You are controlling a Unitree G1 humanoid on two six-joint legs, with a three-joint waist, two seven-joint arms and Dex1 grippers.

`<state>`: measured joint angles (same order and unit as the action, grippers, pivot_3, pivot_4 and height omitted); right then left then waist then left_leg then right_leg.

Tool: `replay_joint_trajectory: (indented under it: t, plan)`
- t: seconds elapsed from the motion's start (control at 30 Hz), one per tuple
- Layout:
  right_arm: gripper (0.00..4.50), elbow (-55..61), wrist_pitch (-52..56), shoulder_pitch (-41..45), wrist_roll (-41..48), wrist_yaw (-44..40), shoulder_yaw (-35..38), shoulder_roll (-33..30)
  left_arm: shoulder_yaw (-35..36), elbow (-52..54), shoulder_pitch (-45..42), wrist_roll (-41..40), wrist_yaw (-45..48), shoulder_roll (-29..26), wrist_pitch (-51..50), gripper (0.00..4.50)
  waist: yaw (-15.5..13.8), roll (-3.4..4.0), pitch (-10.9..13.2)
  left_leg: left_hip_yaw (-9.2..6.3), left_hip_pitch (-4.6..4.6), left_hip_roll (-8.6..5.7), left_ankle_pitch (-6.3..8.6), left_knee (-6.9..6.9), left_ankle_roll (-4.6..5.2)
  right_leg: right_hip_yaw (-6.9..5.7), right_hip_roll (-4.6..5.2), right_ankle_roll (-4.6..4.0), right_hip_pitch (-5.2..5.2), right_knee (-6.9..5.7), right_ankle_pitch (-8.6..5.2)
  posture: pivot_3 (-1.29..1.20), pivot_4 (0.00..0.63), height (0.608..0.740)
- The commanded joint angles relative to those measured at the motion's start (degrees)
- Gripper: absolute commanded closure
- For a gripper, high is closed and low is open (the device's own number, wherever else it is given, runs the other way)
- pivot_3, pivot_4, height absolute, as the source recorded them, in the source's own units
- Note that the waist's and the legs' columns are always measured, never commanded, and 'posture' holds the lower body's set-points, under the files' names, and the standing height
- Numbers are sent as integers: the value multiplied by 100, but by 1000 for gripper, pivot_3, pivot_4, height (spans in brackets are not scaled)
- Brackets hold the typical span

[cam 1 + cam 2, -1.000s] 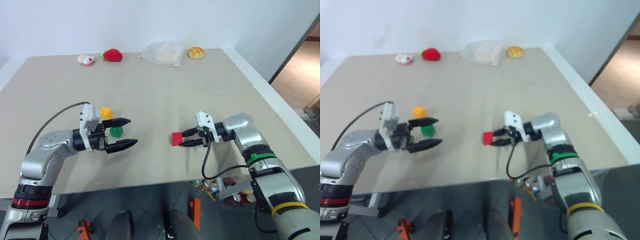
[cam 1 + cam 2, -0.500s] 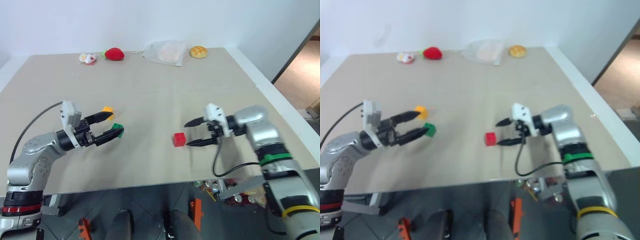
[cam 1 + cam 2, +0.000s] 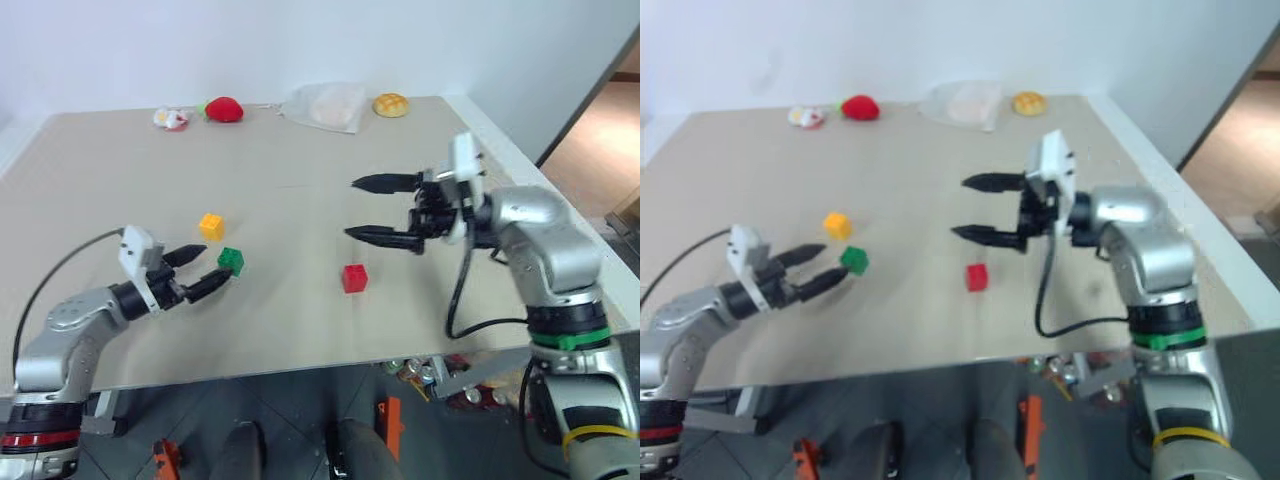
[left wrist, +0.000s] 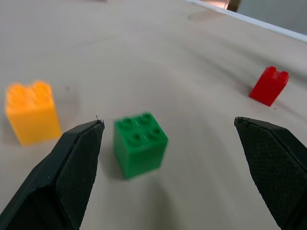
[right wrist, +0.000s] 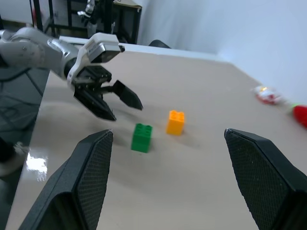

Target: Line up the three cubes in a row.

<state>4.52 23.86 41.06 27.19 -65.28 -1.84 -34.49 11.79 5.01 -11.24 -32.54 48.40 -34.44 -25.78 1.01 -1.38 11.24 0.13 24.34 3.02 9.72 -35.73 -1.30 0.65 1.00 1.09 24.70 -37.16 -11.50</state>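
Note:
Three cubes lie apart on the table: yellow [image 3: 211,226], green [image 3: 231,262] just in front of it, and red [image 3: 354,278] farther right. My left gripper [image 3: 216,264] is open and low over the table, its tips just short of the green cube [image 4: 140,151], holding nothing. The yellow cube [image 4: 31,112] and red cube [image 4: 268,86] flank it in the left wrist view. My right gripper [image 3: 350,208] hangs open and empty above the table, behind the red cube, pointing left. The right wrist view shows the green cube [image 5: 142,138], yellow cube [image 5: 175,122] and left gripper [image 5: 125,112].
Along the table's far edge lie a red strawberry plush [image 3: 225,109], a small white-and-red item [image 3: 172,119], a clear plastic bag [image 3: 328,106] and a round bun [image 3: 391,104]. The table's front edge runs close below the cubes. Cans [image 3: 412,370] sit below the front right.
My right gripper opened, let go of the red cube and rose away from it; the cube stays on the table. My left gripper drew back to the left of the green cube.

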Motion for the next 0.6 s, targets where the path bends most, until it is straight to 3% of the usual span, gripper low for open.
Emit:
replay_joint_trajectory:
  t: [0.03, 0.2, 0.5, 0.6]
  plan:
    - [662, 672, 191, -258, 132, 422, 19, 173, -140, 20, -29, 305, -261, 148, 226, 0, -4, 0, 0, 4, 6, -2, 0, -2, -1, 3, 5, 5, 5, 0, -2, 0, 150, 740]
    - [662, 970, 433, -572, 268, 713, 41, 347, -404, -368, -270, 837, -782, 592, 550, 0, 5, -2, -1, 18, 32, -13, 0, -18, 0, 22, 13, 51, 28, 2, 23, 0, 150, 740]
    - [662, 1149, 578, -742, 376, 910, 54, 375, -692, -820, -652, 1260, -1043, 985, 806, 0, 18, -4, -2, 15, 28, -8, -3, -37, 5, 24, 2, 20, 28, 1, 35, 0, 150, 740]
    - [613, 1166, 563, -789, 345, 953, 36, 357, -695, -912, -729, 1335, -1096, 1031, 894, 799, 21, -5, -3, 15, 28, -7, -4, -39, 5, 27, 0, 21, 28, 1, 37, 0, 150, 740]
